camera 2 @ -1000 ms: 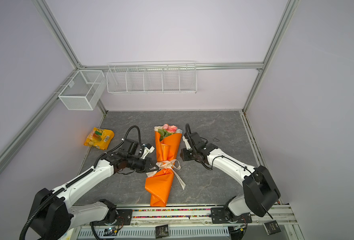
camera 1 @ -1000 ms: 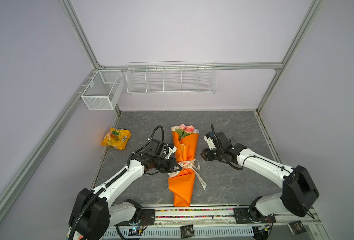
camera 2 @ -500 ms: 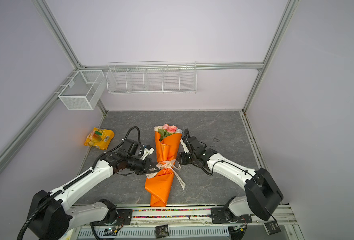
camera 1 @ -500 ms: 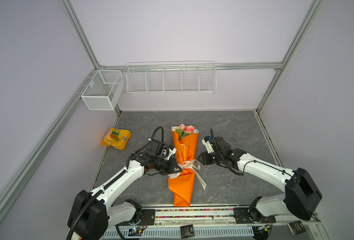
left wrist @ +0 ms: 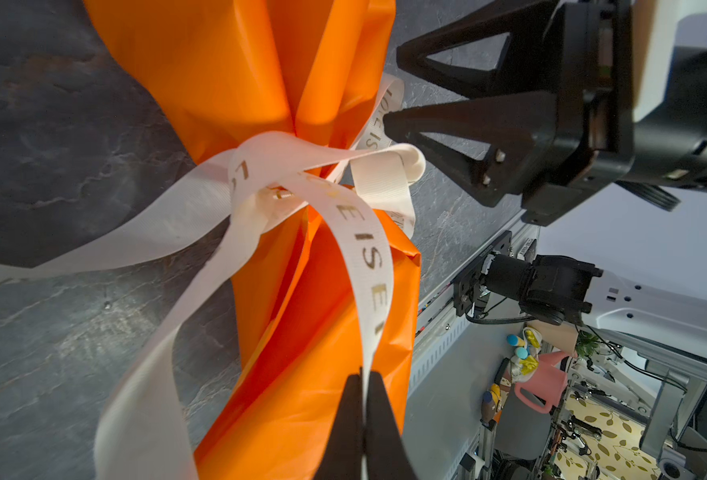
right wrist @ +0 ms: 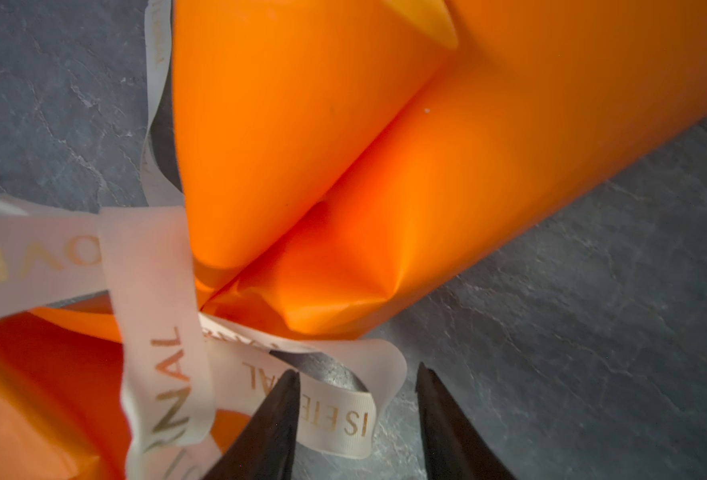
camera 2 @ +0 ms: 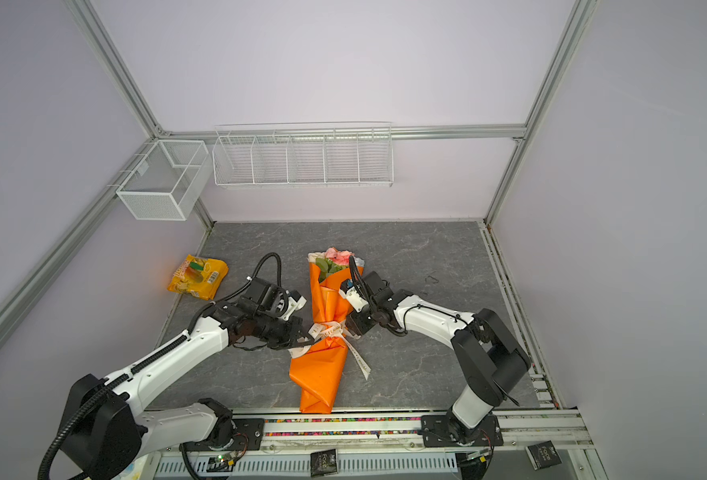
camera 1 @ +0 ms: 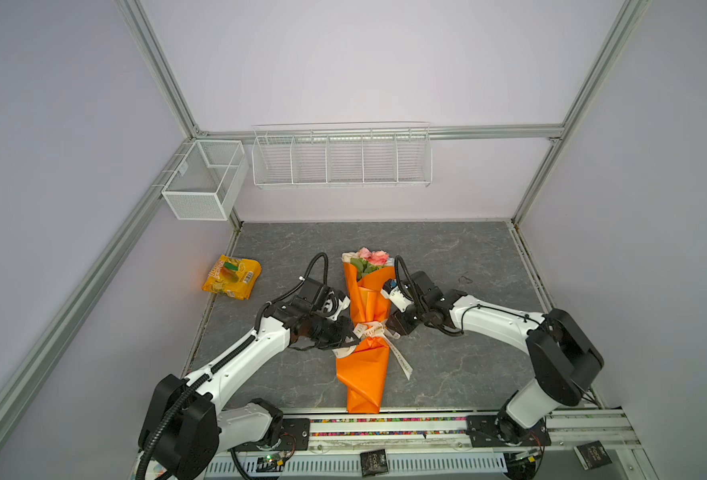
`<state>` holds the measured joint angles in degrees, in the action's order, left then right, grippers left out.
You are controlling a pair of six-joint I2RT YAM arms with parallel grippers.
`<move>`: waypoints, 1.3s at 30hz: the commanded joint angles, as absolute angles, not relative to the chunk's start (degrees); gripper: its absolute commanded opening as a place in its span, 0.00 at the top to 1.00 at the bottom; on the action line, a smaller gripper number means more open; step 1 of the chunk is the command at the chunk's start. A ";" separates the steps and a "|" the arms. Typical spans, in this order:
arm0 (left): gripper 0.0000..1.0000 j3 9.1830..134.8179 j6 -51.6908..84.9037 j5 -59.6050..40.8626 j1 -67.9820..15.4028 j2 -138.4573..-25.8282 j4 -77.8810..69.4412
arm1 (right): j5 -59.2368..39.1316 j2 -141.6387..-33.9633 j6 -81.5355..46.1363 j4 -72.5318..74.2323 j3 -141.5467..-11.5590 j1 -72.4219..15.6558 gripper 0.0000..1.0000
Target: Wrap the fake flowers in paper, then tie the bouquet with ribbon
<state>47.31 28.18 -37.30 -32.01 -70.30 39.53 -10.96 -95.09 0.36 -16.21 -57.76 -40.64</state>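
The bouquet of fake flowers [camera 1: 368, 299] [camera 2: 327, 299] lies in orange paper mid-table, pink blooms [camera 1: 370, 257] at the far end. A cream printed ribbon [camera 1: 370, 330] [camera 2: 330, 330] is wound and knotted round its waist. My left gripper [camera 1: 354, 334] [camera 2: 311, 340] sits left of the waist, shut on one ribbon strand [left wrist: 364, 249] that runs into its tips [left wrist: 363, 374]. My right gripper [camera 1: 389, 328] [camera 2: 348, 328] [left wrist: 391, 89] is at the waist's right side, open, its tips [right wrist: 358, 370] either side of a ribbon loop [right wrist: 343, 419] without pinching it.
A yellow snack bag [camera 1: 231, 277] lies at the table's left edge. A mesh basket [camera 1: 202, 178] and a long wire rack [camera 1: 341, 158] hang on the walls above the back. The arms' base rail [camera 1: 385, 419] runs along the front, close to the bouquet's near end.
My right gripper has moved from beside the bouquet's upper half down to its waist and opened wider around the ribbon loop. The left gripper has stayed shut on its strand.
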 commanded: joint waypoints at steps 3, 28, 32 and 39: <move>1.00 48.89 26.73 -36.62 -32.19 -70.66 40.69 | -14.69 -98.25 6.33 -16.82 -60.50 -40.79 0.57; 1.00 45.92 27.18 -19.71 -29.62 -71.12 49.17 | 5.69 -86.98 -12.96 -22.84 -55.27 -40.67 0.93; 1.00 47.50 25.54 -15.32 -29.45 -73.74 51.06 | 9.02 -85.58 -14.51 -25.29 -54.24 -40.75 0.93; 1.00 48.18 25.04 -13.91 -28.05 -76.21 48.51 | 12.15 -80.89 -18.03 -27.93 -47.83 -41.35 0.93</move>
